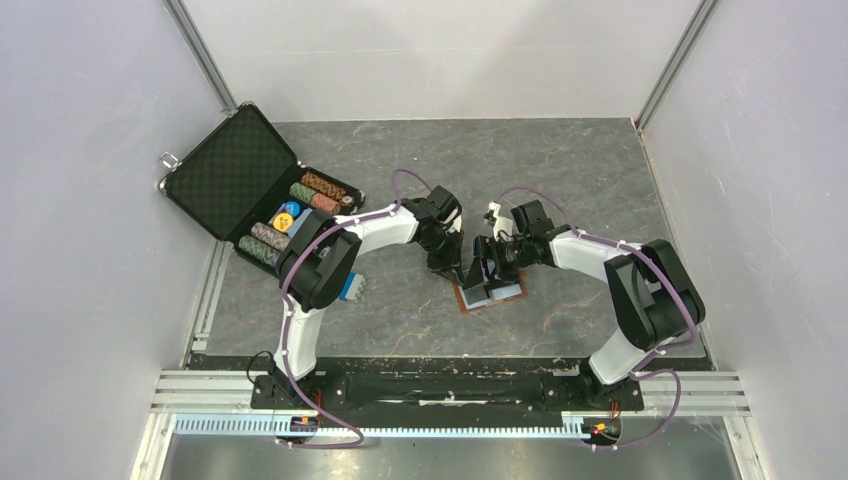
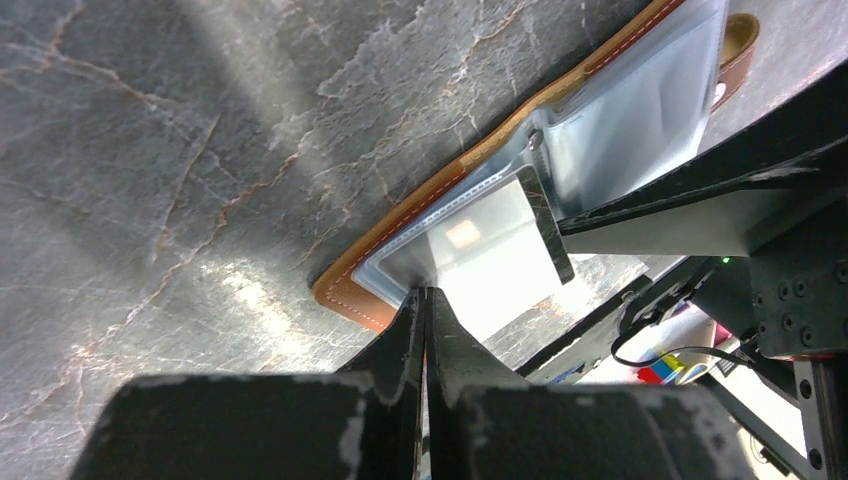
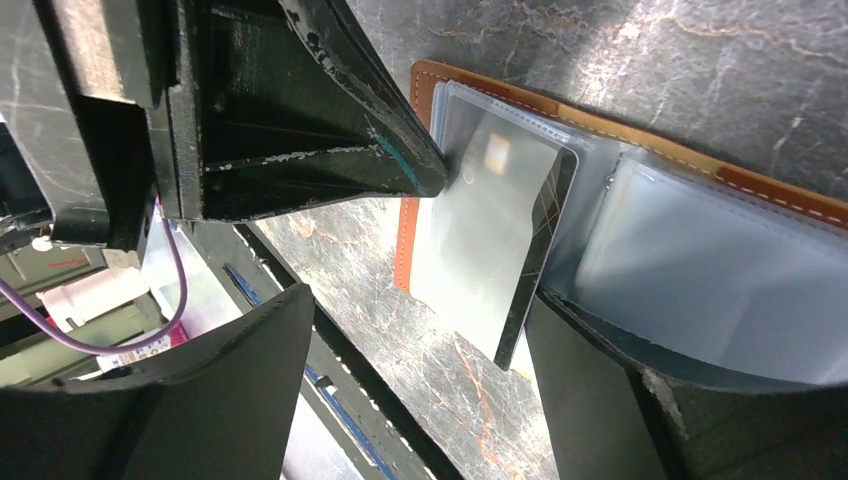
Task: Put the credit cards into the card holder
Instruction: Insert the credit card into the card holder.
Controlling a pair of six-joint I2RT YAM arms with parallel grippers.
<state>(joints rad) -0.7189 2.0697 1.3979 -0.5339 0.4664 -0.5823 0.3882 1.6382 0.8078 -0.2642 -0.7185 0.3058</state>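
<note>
The card holder [image 1: 468, 301] lies open on the table, tan leather edge [image 2: 345, 290] down and clear sleeves [image 3: 700, 270] up. A dark, glossy credit card [image 3: 510, 230] lies mostly inside the left sleeve, one edge sticking out towards the holder's middle. The same card [image 2: 545, 225] shows its black edge in the left wrist view. My left gripper [image 2: 427, 300] is shut, and its tips press on the sleeve's corner; the right wrist view shows that gripper [image 3: 435, 180] touching there. My right gripper [image 3: 420, 390] stands open around the card's free end, its right finger [image 3: 600, 390] beside the card's edge.
An open black briefcase [image 1: 235, 170] with rows of poker chips [image 1: 305, 195] stands at the back left. A blue striped block [image 1: 352, 288] lies by the left arm's elbow. Grey walls close in both sides.
</note>
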